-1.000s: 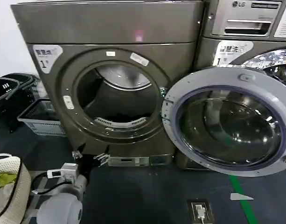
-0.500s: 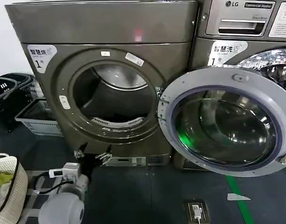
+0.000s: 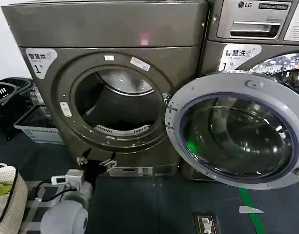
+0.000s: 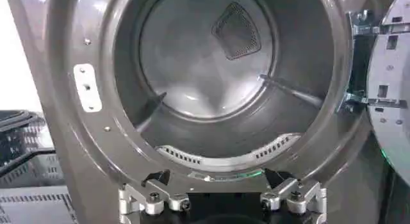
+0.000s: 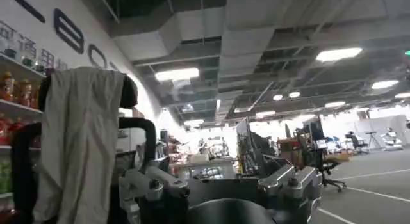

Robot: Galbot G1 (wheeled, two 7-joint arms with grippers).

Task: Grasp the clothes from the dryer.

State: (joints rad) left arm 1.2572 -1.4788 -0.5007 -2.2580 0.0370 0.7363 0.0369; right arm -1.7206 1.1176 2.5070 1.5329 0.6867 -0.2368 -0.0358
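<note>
Door (image 3: 237,136) open, drum (image 4: 218,72) looks empty, left gripper (image 3: 96,162) spread lower left below opening, nothing grasped yet.

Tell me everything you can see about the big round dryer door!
The dryer door is round, with a pale grey rim around a dark, shiny glass window that bulges outward. It is swung fully open to the right of the drum opening, hanging on hinges at its left edge, in front of the neighbouring washer. Nothing touches it.
</note>
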